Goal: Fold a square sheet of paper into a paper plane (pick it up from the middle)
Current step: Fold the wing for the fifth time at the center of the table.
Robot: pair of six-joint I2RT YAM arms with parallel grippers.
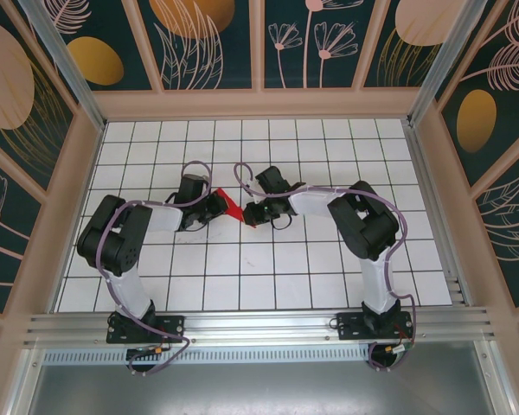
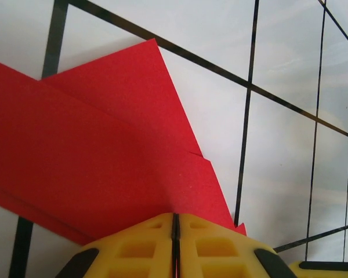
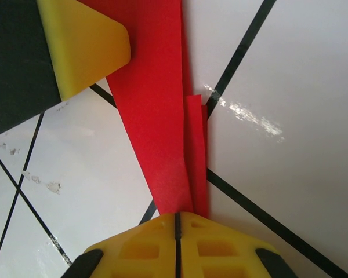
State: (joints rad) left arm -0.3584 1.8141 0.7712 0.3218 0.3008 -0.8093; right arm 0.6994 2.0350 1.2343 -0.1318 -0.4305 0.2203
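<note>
Where the two arms meet over the middle of the white grid table (image 1: 329,285), the left gripper (image 1: 214,207) has its yellow fingers (image 2: 145,246) pressed together on one edge of the red paper (image 1: 231,205). In its wrist view the sheet fans away in overlapping creased layers above the tiles. The paper spans the short gap between the two grippers as a small red triangle. To its right, the right gripper (image 1: 253,213) is likewise clamped on the paper. Its fingers (image 3: 220,246) pinch the narrow end of a tapering folded strip.
</note>
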